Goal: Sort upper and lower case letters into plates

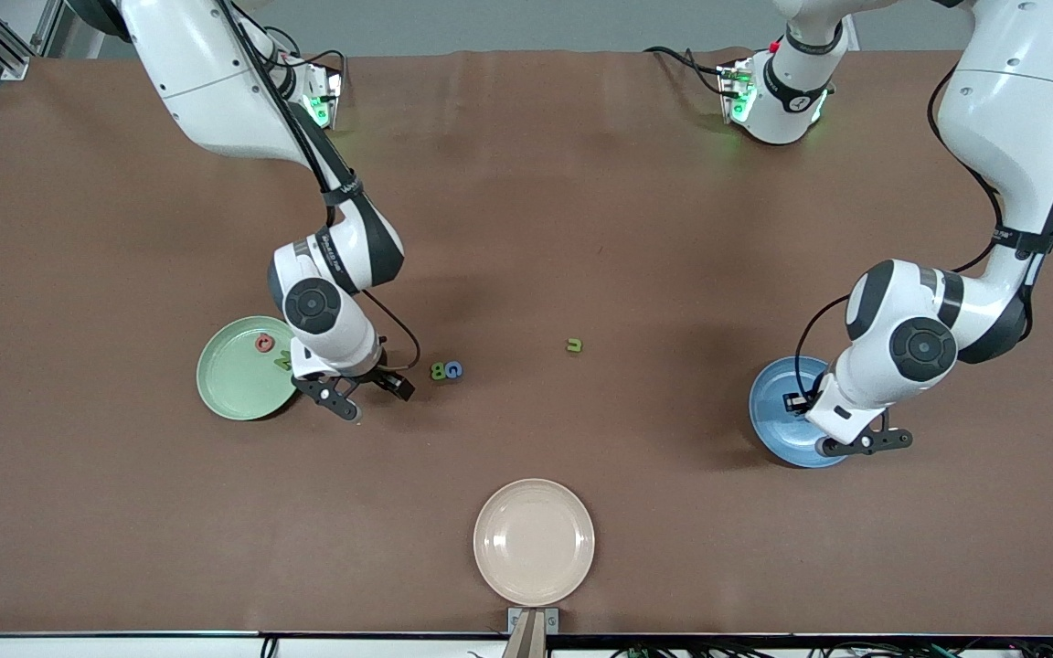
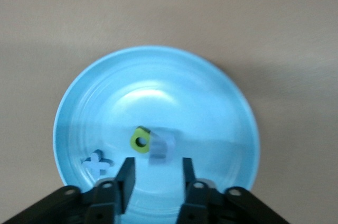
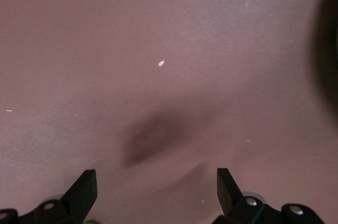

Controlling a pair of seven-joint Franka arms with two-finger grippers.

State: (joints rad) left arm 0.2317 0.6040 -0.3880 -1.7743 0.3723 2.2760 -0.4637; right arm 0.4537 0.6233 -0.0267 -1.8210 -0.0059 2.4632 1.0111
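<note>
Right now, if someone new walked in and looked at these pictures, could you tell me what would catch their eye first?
Probably the two white arms: the left gripper hangs open over the blue plate, which holds a yellow-green letter and a small blue letter. The right gripper is open over bare table beside the mint green plate, which already holds letters. An empty cream plate lies nearest the front camera.

green letter [image 1: 437,370]: I read a "B", on the table near the mint plate [image 1: 234,388]
blue letter [image 1: 453,369]: "G", touching the B
olive letter [image 1: 574,344]: looks like "u" to me
arm print: can't read it
</note>
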